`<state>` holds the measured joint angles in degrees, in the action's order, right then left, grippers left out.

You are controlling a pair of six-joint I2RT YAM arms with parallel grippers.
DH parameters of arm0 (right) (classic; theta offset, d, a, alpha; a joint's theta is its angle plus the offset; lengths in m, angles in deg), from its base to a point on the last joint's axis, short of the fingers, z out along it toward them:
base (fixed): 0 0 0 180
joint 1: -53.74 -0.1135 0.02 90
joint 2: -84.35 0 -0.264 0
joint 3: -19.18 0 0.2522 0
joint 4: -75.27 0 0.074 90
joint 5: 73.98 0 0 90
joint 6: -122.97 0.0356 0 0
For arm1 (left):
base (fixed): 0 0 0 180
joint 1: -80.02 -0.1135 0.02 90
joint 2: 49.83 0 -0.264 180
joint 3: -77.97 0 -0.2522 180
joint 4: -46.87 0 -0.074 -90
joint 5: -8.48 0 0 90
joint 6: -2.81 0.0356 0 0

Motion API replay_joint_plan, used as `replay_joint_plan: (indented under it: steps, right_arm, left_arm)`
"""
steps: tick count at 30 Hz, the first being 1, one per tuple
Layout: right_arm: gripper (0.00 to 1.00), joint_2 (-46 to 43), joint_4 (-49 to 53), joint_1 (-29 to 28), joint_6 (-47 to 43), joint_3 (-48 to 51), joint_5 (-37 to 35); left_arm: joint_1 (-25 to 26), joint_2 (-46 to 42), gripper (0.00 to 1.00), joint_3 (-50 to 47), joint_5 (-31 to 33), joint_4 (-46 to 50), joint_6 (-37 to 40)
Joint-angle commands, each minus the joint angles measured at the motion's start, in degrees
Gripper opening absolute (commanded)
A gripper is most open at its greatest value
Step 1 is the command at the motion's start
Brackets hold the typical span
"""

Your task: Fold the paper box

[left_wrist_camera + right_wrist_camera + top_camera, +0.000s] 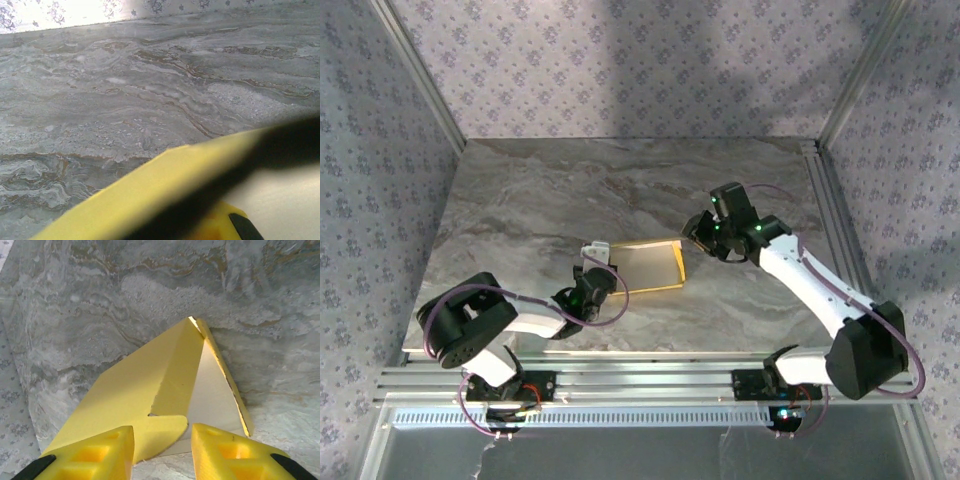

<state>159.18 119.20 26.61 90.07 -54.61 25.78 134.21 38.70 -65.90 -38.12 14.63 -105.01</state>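
Paper box [645, 265]: lies partly folded mid-table [570, 190], yellow walls raised, white inside showing.
Left gripper [594, 268]: closed at the box's left edge; whether it pinches the cardboard [165, 185] is unclear.
Right gripper [162, 440]: at the box's right end, yellow fingers [100, 450] apart, a rounded yellow flap [160, 432] beyond them.

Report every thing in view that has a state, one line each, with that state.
paper box: partly folded, right end open and untucked, white inside showing.
left tool: shut, at the box's left end; whether it grips the box is unclear.
right tool: open, above and just off the box's open end.
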Motion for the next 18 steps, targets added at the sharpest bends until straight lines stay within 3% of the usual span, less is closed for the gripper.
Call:
replay_joint_plan:
  steps: [1, 8, 13, 18]
  right_arm:
    - [0.36, 0.5, 1.7, -0.2, -1.8, -0.8, -0.1]
    - [0.36, 2.5, 1.3, 0.8, -3.1, -2.7, -0.8]
    - [0.42, -0.5, 1.0, 2.6, -4.3, -4.4, -1.9]
    - [0.45, 4.6, 1.0, 3.5, -6.0, -9.8, 0.8]
  left_arm:
    - [0.5, -0.8, 0.00, 0.8, -0.2, 1.3, 0.2]
    - [0.5, -1.2, 0.00, 1.1, -0.3, 2.2, 0.3]
    - [0.5, -1.7, 0.00, 0.8, 0.0, 2.2, 0.5]
    - [0.5, -1.4, 0.00, 1.2, -0.2, 2.1, 0.5]
